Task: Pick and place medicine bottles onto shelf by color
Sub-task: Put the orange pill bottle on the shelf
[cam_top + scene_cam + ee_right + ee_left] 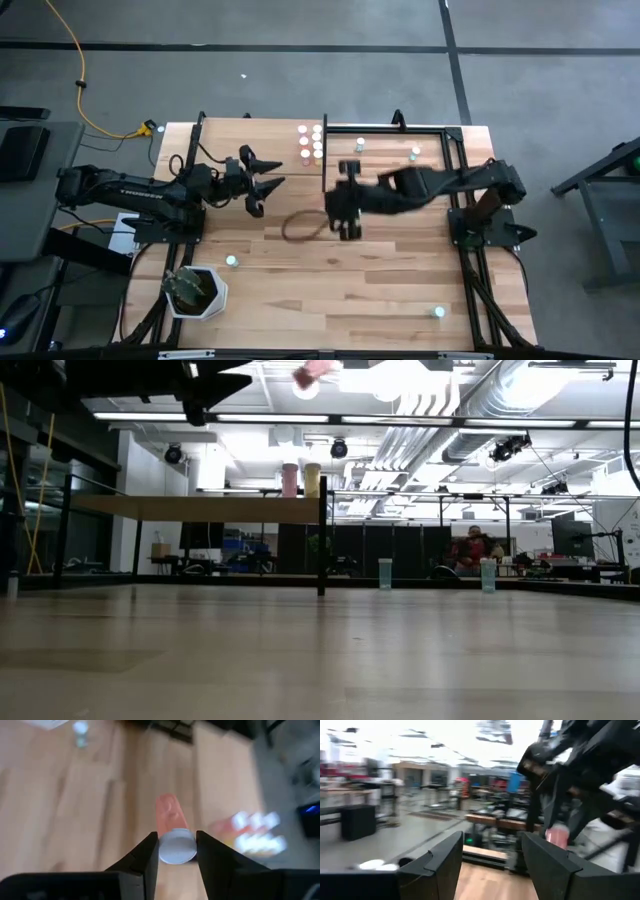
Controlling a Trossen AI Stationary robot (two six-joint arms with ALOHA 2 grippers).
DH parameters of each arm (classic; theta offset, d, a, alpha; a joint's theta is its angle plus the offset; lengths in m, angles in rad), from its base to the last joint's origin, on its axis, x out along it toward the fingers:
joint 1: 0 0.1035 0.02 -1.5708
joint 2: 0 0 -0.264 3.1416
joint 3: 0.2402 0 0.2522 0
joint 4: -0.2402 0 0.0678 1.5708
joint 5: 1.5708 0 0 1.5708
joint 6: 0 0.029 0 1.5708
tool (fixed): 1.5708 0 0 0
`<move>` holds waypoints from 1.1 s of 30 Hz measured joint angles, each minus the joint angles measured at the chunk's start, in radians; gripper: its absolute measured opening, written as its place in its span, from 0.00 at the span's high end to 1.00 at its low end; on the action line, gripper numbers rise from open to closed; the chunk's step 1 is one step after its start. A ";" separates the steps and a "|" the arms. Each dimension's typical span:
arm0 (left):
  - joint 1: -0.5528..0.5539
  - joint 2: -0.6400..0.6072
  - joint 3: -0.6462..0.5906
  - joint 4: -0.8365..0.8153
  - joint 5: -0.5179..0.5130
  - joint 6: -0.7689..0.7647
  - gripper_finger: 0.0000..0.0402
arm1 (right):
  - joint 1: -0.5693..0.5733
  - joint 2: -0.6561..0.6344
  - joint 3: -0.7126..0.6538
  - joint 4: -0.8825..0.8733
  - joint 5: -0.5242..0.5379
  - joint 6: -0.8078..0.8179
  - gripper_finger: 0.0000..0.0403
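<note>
Left arm extends over the table's left half; left gripper (262,185) hangs above the planks, fingers spread apart and nothing between them, confirmed in the left wrist view (490,865). White pot with green plant (196,291) stands at the near-left corner, one pale blue-green bottle (232,262) just beside it on the tabletop. Shelf (400,160), a light-wood board in a black frame, occupies the far left of the table. A cluster of white, orange and pink bottles (310,143) stands along its right edge; two pale bottles (360,146) sit farther right on the tabletop. Right gripper (345,212) is raised above mid-table, fingers clamped on the white cap of a pink bottle (169,812). One more pale bottle (438,313) stands near the table's near-right corner.
</note>
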 joint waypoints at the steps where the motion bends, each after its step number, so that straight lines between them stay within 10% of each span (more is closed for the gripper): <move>1: -0.009 -0.013 0.000 -0.013 -0.033 0.000 0.51 | -0.023 0.005 0.016 0.021 0.000 -0.047 0.74; 12: -0.111 -0.176 0.000 -0.257 -0.249 0.027 0.51 | -0.228 0.268 0.484 -0.045 0.107 -0.202 0.74; 33: -0.118 -0.186 0.000 -0.355 -0.321 0.026 0.51 | -0.379 0.309 0.367 -0.013 -0.384 -0.059 0.74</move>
